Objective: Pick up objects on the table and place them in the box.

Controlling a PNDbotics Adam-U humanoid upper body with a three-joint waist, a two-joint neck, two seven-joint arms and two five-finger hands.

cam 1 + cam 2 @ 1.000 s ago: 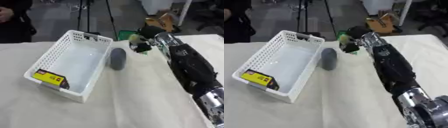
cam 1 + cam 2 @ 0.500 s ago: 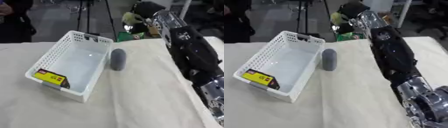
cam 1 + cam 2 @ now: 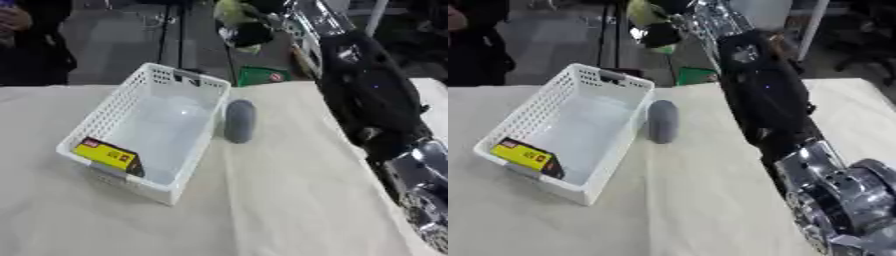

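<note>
Right eye view: right hand (image 3: 661,31) on yellow-green object (image 3: 642,12), fuller here

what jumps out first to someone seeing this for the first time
The black right arm fills the right side, its right hand raised high beyond the table's far edge, curled round a yellow-green object. Left of centre stands a white basket holding a yellow and black packet, with a grey oval object lying just outside its right wall.
</note>
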